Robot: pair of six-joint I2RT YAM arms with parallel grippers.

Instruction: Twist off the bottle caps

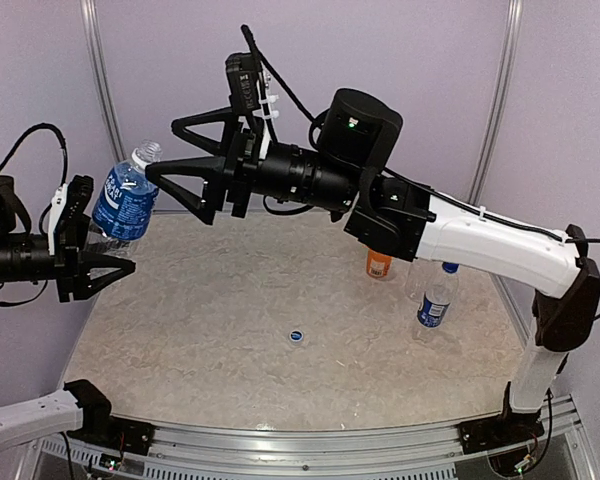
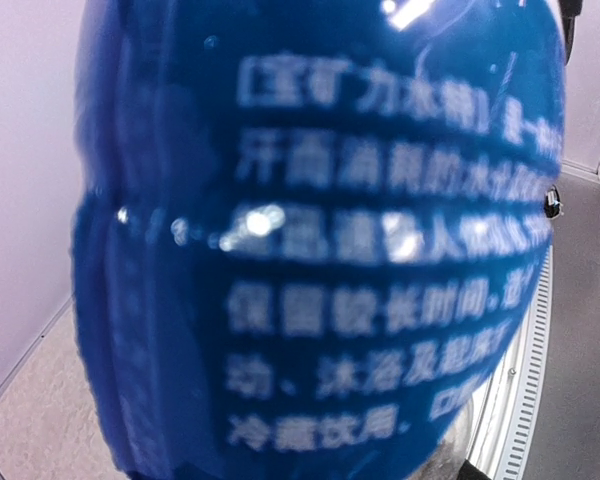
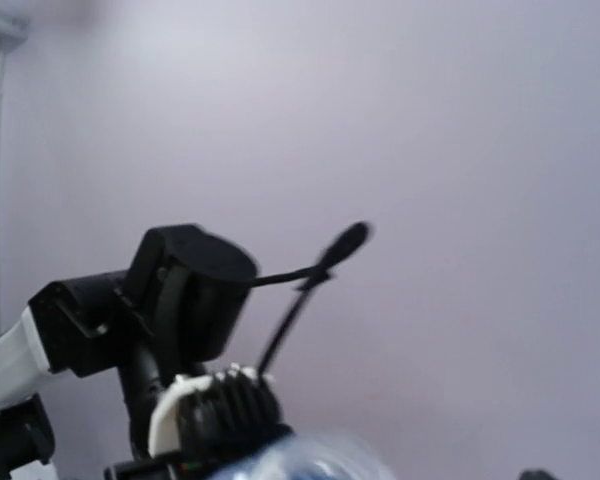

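**A:** Item one, the bottle (image 1: 126, 200): where?

**B:** Above the table (image 1: 230, 300), tilted, clamped in your left end effector (image 1: 105, 228). Your right end effector (image 1: 168, 150) is spread open beside its neck.

**A:** Hazard?

**B:** A slack grip; the bottle slips and drops.

Three bottles (image 1: 125, 200) (image 1: 435, 303) (one orange (image 1: 380, 265)), one cap (image 1: 298, 337)

Left gripper (image 1: 105, 230): gripping the body of a blue-labelled bottle (image 1: 125, 200), holding it tilted and raised above the tabletop (image 1: 230, 300).
Right gripper (image 1: 165, 148): hanging with its fingers (image 1: 200, 120) spread wide, just beside that bottle's clear neck.
Blue cap (image 1: 298, 337): lying alone mid-tabletop.
Orange bottle (image 1: 379, 264): standing partly hidden behind the right arm (image 1: 480, 240).
Capped bottle (image 1: 435, 298): standing near the orange bottle, showing a blue label.
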